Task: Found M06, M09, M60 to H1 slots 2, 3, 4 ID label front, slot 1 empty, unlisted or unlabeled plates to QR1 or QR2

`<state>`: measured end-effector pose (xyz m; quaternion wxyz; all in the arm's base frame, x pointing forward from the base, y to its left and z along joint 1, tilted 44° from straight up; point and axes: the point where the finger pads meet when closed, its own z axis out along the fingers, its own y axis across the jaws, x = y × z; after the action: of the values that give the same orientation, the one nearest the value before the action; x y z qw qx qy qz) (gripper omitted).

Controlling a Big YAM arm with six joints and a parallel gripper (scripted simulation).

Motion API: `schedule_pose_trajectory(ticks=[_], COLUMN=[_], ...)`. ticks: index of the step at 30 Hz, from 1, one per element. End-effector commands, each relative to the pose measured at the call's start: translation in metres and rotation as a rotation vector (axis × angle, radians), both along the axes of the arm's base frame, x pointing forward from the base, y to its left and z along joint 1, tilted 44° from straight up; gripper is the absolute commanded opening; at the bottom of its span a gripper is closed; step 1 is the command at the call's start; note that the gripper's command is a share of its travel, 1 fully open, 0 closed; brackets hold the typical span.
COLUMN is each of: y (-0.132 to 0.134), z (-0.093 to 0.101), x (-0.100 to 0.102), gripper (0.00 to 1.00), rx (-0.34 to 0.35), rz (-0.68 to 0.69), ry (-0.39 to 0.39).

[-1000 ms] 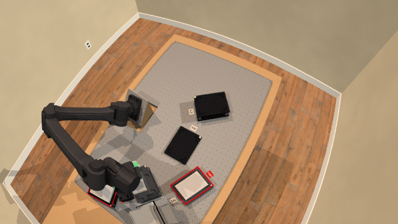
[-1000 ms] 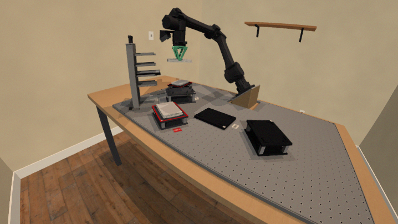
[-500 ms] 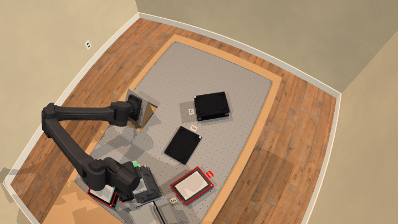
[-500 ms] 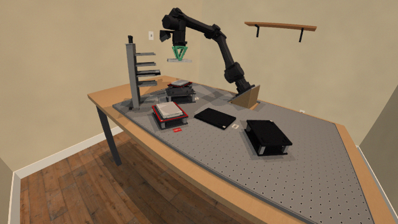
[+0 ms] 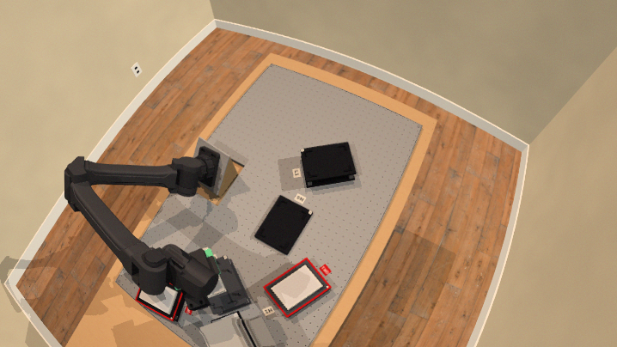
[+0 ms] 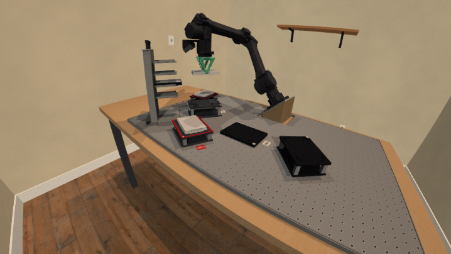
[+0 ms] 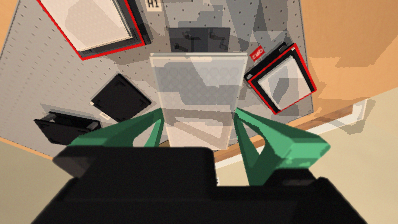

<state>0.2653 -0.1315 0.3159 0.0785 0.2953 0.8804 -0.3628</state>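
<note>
We see a pale, translucent rectangular plate (image 7: pixel 196 97) held high above the deck, level, between the green fingers of the black gripper (image 6: pixel 205 70); the jaws stand wide apart yet pinch the plate by its two long edges. In the exterior view the plate (image 6: pixel 205 72) hangs in the air just in front of the grey plate hotel (image 6: pixel 149 85), about level with its upper shelves, one of which carries a dark plate (image 6: pixel 168 82). Directly beneath the gripper stands a dark nest (image 6: pixel 204 104), and behind it a red-rimmed quarantine nest (image 6: pixel 205 93) bearing a pale plate. A second red-rimmed quarantine nest (image 6: pixel 192 131), also holding a pale plate, sits nearer the table's front edge with a small red deck label (image 6: pixel 200 147) beside it. Farther along the grey perforated deck (image 6: pixel 315 202) lie a flat black nest (image 6: pixel 243 133) and a raised black nest (image 6: pixel 303 154), well apart. The black arm (image 6: pixel 252 47) reaches over from its wedge-shaped wooden base (image 6: pixel 282 110).
</note>
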Motion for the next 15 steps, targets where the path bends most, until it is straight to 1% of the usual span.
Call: schedule_pose_trajectory(ticks=[1, 13, 15], y=[-0.010, -0.032, -0.032], z=[0.005, -0.017, -0.017], x=[-0.003, -0.004, -0.004], gripper=[0.86, 0.86, 0.86], rx=[-0.005, -0.007, -0.007], rz=[0.003, 0.003, 0.003], ry=[-0.021, -0.021, -0.021])
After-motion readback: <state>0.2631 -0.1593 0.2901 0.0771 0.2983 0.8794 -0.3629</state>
